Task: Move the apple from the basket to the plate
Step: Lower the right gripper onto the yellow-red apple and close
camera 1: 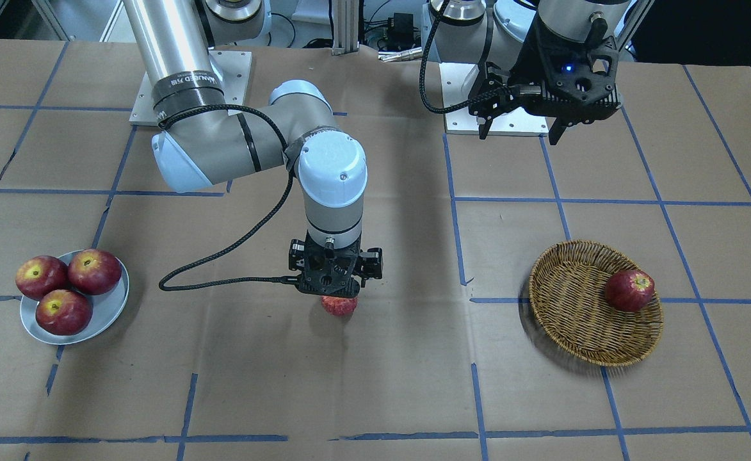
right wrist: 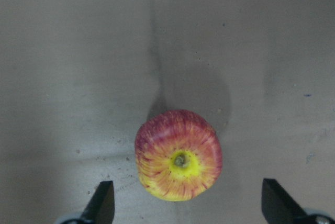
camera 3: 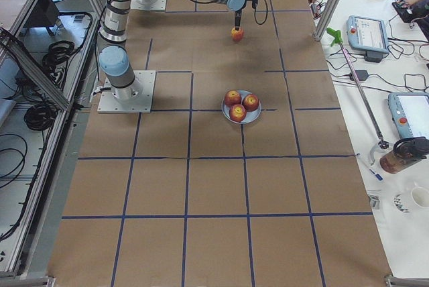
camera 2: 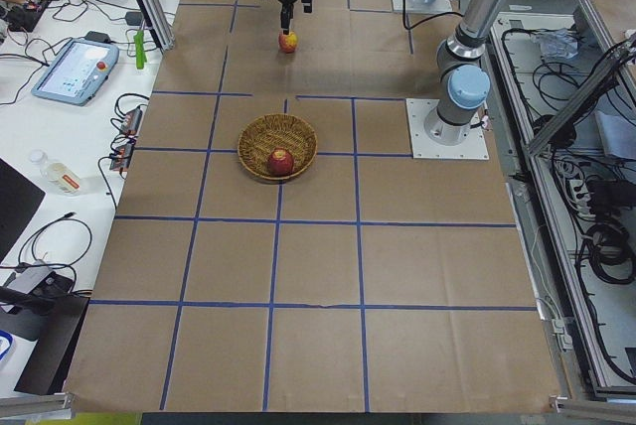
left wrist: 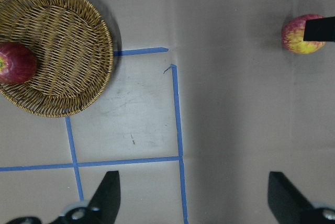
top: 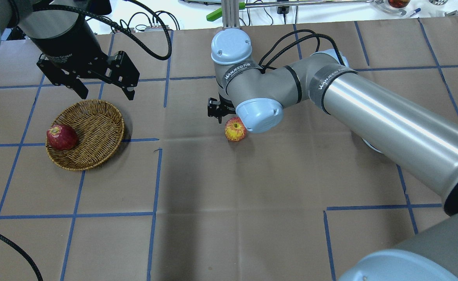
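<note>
The streaky orange-red apple (camera 1: pixel 339 305) with a yellow stem patch lies on the brown paper at the table's middle, outside the basket; it also shows in the overhead view (top: pixel 235 129) and the right wrist view (right wrist: pixel 178 155). My right gripper (right wrist: pixel 191 203) hangs open straight over it, fingers wide apart and not touching it; the front view shows the gripper (camera 1: pixel 337 291) just above the apple. My left gripper (top: pixel 107 93) is open and empty, raised above the far side of the wicker basket (top: pixel 92 128). The pale blue-grey plate (camera 1: pixel 109 307) lies at the table's right end.
One dark red apple (top: pixel 61 137) lies in the basket. Three dark red apples (camera 1: pixel 68 282) fill the plate. The right arm's elbow (top: pixel 260 113) reaches over the table's middle. Blue tape lines mark squares on the brown paper.
</note>
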Controlling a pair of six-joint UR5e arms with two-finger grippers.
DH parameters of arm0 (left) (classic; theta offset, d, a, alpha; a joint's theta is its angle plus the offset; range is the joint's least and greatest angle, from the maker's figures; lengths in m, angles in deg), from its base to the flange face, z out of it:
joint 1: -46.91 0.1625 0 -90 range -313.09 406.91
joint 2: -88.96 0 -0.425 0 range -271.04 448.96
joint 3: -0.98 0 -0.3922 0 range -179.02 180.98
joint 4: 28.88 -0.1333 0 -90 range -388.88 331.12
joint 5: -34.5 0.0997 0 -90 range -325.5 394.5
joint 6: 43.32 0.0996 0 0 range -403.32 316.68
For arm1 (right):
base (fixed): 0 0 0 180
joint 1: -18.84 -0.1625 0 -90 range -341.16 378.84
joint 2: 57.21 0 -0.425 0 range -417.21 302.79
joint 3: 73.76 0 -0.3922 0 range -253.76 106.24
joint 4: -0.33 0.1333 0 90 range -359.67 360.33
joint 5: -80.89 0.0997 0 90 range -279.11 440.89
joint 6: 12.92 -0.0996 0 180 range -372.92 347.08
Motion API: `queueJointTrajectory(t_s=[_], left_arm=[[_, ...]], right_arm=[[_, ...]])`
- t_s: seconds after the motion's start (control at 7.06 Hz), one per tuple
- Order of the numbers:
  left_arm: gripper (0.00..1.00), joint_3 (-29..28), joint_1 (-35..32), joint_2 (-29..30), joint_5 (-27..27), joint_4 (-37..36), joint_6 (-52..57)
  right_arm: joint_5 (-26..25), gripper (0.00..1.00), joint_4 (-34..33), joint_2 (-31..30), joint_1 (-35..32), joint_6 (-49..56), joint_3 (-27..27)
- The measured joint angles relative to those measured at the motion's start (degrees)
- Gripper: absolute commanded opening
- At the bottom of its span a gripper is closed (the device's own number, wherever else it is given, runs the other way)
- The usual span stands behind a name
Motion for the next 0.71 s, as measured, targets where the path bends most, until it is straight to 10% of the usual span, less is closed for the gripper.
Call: queueJointTrajectory(t_s=[0.71], left_arm=[[0.99, 0.0, 0.0, 0.0, -0.4, 0.0, 0.0]], right_arm=[[-0.4, 0.87, -9.0, 5.2, 0.0, 0.1, 2.1]])
